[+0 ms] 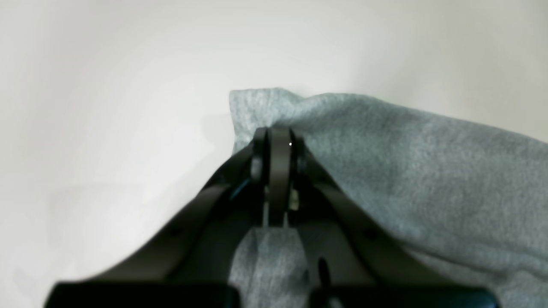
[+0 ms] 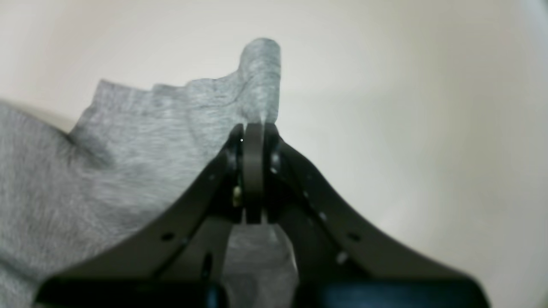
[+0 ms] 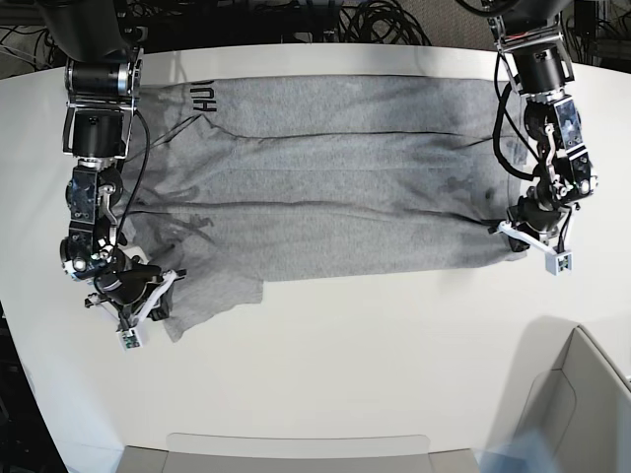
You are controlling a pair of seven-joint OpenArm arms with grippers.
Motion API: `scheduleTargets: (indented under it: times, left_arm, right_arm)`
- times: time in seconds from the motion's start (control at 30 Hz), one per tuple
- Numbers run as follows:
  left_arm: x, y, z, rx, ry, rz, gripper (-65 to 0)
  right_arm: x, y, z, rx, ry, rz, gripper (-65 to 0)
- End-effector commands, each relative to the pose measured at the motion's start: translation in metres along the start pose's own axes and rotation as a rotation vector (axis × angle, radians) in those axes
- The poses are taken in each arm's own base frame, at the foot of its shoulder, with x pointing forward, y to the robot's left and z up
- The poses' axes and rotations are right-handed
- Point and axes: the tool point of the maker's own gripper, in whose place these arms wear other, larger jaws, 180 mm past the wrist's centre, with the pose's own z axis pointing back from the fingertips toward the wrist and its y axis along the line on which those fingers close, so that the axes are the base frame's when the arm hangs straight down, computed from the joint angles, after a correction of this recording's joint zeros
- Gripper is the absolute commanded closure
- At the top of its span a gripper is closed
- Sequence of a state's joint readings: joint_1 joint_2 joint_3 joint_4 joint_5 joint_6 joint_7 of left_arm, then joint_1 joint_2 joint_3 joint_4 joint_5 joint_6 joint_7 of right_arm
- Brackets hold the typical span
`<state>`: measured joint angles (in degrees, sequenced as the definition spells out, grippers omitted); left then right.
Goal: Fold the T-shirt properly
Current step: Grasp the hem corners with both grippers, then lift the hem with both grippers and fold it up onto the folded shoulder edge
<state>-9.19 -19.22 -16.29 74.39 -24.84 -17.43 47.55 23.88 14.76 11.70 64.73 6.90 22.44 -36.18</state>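
Note:
The heather-grey T-shirt [image 3: 335, 177] lies stretched sideways across the white table [image 3: 375, 365], with horizontal creases and a bit of black lettering [image 3: 202, 97] at its far left corner. My left gripper [image 3: 507, 233] sits at the shirt's right near corner, and in the left wrist view it [image 1: 277, 133] is shut on a pinch of the grey cloth [image 1: 428, 171]. My right gripper [image 3: 161, 298] is at the left near corner. In the right wrist view it [image 2: 254, 128] is shut on a raised fold of the cloth [image 2: 128, 149].
Bundles of black cables [image 3: 325, 20] run behind the table's far edge. A pale open box [image 3: 582, 394] stands at the near right corner. A light strip [image 3: 296, 445] runs along the near edge of the table.

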Motion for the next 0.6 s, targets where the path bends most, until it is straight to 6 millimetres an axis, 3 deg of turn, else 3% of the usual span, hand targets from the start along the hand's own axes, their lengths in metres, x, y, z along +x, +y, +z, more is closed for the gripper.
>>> scheduleTargets:
  times: [0.0,0.17,0.37,0.57]
  left_arm:
    - [0.025,0.002,0.005,0.002,-0.067,-0.012,0.0]
    - [0.025,0.002,0.005,0.002,-0.067,-0.012,0.0]
    - [0.027,0.001,0.006,0.001,-0.073,-0.014,0.0]
    - [0.033,-0.006,0.027,-0.004,-0.127,-0.072,0.0]
  right_arm:
    - [0.036,-0.016,0.01,-0.034,-0.096,0.014,0.0]
    - [0.04,-0.022,0.019,-0.055,-0.091,0.029,0.0]
    - [0.048,-0.016,0.032,-0.064,-0.103,0.072,0.0]
    - [0.042,-0.005,0.046,-0.071,-0.087,0.111,0.0]
